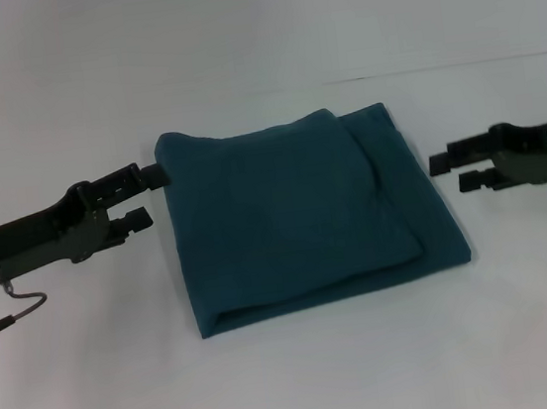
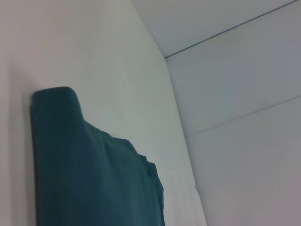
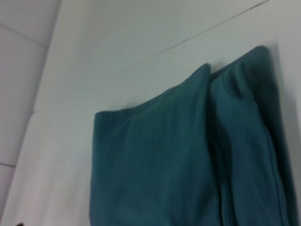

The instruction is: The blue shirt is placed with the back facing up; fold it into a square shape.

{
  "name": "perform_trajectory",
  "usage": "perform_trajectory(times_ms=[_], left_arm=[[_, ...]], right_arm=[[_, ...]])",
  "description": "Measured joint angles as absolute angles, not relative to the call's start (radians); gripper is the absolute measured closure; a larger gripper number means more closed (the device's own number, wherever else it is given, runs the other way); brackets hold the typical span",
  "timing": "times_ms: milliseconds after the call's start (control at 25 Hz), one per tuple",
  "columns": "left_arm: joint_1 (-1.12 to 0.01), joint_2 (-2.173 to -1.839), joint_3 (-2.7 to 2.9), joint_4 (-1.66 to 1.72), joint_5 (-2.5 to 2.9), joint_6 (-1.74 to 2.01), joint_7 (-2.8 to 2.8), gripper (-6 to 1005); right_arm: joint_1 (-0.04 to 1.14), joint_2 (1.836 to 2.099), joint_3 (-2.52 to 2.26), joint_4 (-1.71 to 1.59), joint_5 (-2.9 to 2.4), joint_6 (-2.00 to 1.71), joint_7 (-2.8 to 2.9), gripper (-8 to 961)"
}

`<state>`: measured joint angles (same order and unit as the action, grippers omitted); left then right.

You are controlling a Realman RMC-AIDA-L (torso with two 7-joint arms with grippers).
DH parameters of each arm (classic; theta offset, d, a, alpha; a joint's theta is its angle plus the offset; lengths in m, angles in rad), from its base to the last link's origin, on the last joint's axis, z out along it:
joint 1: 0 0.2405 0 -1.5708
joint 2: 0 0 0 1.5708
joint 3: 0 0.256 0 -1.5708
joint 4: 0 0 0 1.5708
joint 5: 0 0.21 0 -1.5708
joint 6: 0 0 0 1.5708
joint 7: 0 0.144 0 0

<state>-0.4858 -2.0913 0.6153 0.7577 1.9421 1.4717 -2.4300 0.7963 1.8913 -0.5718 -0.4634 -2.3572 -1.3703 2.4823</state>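
The blue shirt point(image 1: 294, 212) lies folded into a rough square on the white table, plain side up, with layered edges along its right and near sides. It also shows in the left wrist view point(image 2: 89, 169) and the right wrist view point(image 3: 178, 155). My left gripper point(image 1: 152, 192) is open and empty just left of the shirt's far left corner, its upper finger point(image 1: 153, 172) right at the cloth's edge. My right gripper point(image 1: 446, 173) is open and empty, a short gap to the right of the shirt's right edge.
The white table point(image 1: 305, 380) spreads around the shirt on all sides. A thin seam shows in the tabletop behind it. A thin cable point(image 1: 12, 311) hangs by my left arm at the left edge.
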Motion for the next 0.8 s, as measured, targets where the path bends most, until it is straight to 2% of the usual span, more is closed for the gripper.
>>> perform_trajectory(times_ms=[200,600,800], left_arm=[[-0.490,-2.094,0.616,0.754,1.942,1.467,-2.418,95],[-0.489,-2.097,0.610,0.748,1.933,1.450,-2.400,95],[-0.492,-2.100,0.612,0.739,1.933,1.436,-2.395,95]], right_arm=[[0.836,1.913,-0.626,-0.453,-2.362,-1.285,2.529,271],[0.864,2.002,-0.724,-0.448,-2.358,-1.092,2.507,272],[0.882,2.028,-0.750,-0.421,-2.358,-1.039,2.492,272]])
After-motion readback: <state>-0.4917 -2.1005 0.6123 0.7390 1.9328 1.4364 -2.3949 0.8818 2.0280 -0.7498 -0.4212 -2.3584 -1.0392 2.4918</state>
